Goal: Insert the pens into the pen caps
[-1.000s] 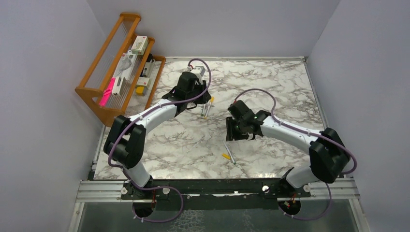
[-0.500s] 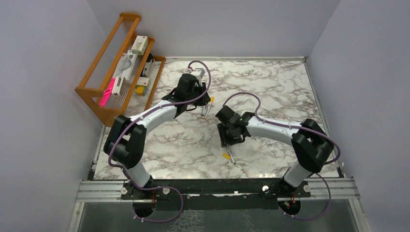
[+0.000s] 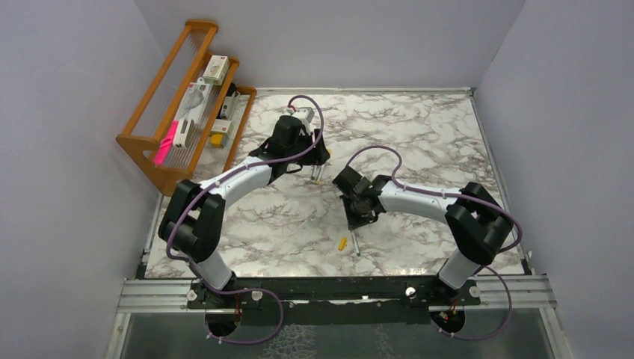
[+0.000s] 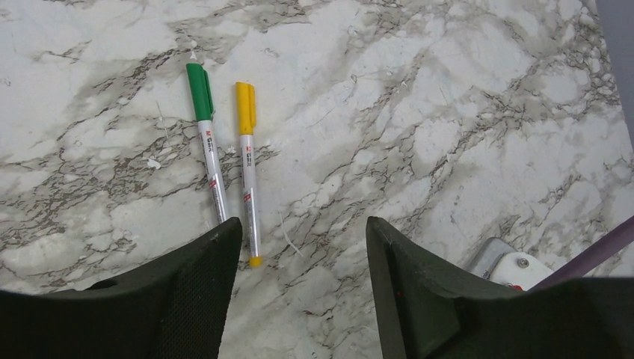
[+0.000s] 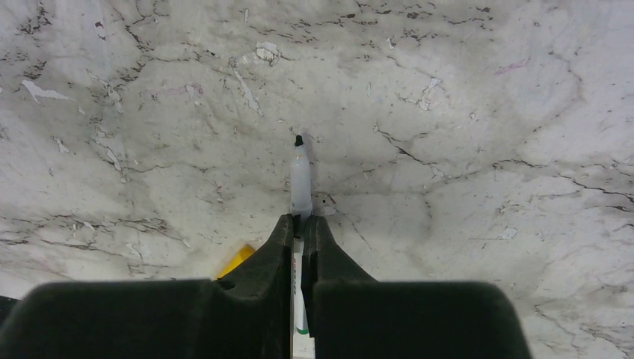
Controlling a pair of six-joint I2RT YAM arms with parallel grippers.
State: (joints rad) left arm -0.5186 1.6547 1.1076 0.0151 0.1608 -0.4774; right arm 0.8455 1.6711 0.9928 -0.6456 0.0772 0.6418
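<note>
While the left gripper (image 4: 300,228) hangs wide open and empty over two capped pens (image 4: 248,172), the right gripper (image 5: 301,228) is clamped tight on an uncapped pen (image 5: 300,179).

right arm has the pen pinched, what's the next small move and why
Probably raise the right gripper a little. Its jaws are shut on the uncapped pen, which lies low against the table, and the loose yellow cap lies just beside them. Lifting the pen should free its tip for capping.
</note>
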